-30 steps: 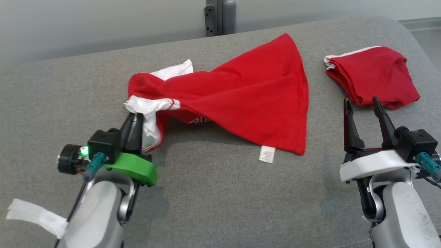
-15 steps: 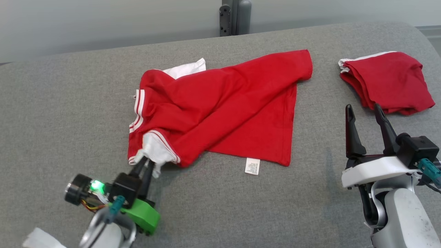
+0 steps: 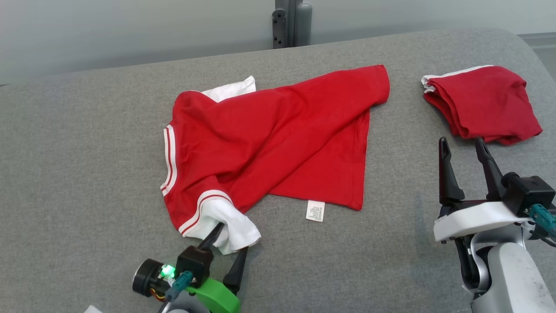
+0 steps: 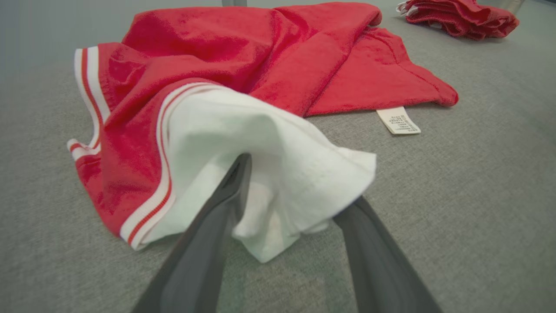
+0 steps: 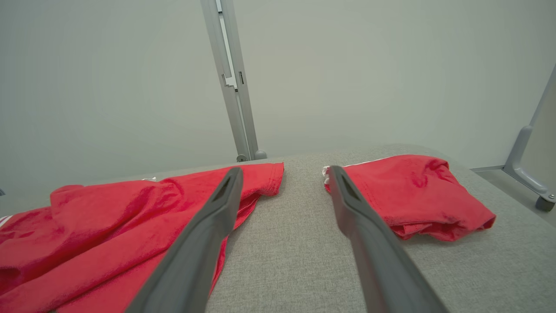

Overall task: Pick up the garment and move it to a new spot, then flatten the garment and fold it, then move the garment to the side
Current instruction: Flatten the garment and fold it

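Grey padded surface (image 3: 87,174) is seen under both grippers. Red garment (image 3: 278,139) is spread out, crumpled, just ahead of left gripper (image 3: 232,238). Second red cloth (image 3: 482,104) is folded, laid just ahead of right gripper (image 3: 460,142), not touched. Right gripper fingers are held apart. Left gripper fingers are held apart; white sleeve (image 3: 226,221) is draped loosely over tips, not squeezed. White tag (image 3: 315,211) is seen ahead, to right of left gripper.

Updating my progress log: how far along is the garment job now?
Done: the red T-shirt with white sleeves lies on the grey cushion, loosely spread. In hand: flattening; the left gripper is open at a white sleeve, the right gripper open, idle. Left: smoothing wrinkles, folding, moving aside.
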Controlling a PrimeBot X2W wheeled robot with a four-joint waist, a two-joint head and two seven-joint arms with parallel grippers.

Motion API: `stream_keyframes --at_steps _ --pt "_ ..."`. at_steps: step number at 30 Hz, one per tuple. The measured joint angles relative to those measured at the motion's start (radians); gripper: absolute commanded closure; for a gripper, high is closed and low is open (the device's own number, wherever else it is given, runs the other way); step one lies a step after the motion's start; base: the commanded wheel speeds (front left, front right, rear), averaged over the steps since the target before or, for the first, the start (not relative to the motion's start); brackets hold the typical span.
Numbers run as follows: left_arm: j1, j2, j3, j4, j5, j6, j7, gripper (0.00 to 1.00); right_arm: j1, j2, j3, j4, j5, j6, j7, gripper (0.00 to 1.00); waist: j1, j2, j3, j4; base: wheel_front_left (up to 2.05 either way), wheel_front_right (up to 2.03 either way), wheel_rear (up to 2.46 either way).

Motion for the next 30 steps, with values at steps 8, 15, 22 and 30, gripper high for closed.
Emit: stream_keyframes --at_steps 8,15,22,30 --pt "0.165 0.032 0.061 -0.138 -0.092 -0.002 -0.001 0.0 0.023 0.0 -0.011 -0.001 0.0 0.0 0.0 0.0 0.0 0.0 -0.018 0.02 0.0 0.0 0.0" --pt "0.202 0.04 0.146 -0.206 -0.171 0.043 -0.001 0.0 0.031 0.0 -0.008 0.0 0.0 0.0 -0.001 0.0 0.0 0.0 -0.025 0.031 0.0 0.0 0.0" --pt "0.103 0.005 0.211 -0.086 -0.238 0.073 0.016 0.0 0.023 0.0 0.013 0.0 0.004 0.0 0.006 0.0 0.0 0.0 -0.021 0.009 0.0 0.0 0.0" --pt "-0.028 0.0 0.218 0.149 -0.252 0.077 0.055 0.0 0.017 0.0 0.007 -0.003 0.001 0.0 0.01 0.0 0.0 0.0 0.003 -0.034 0.0 0.0 0.0"
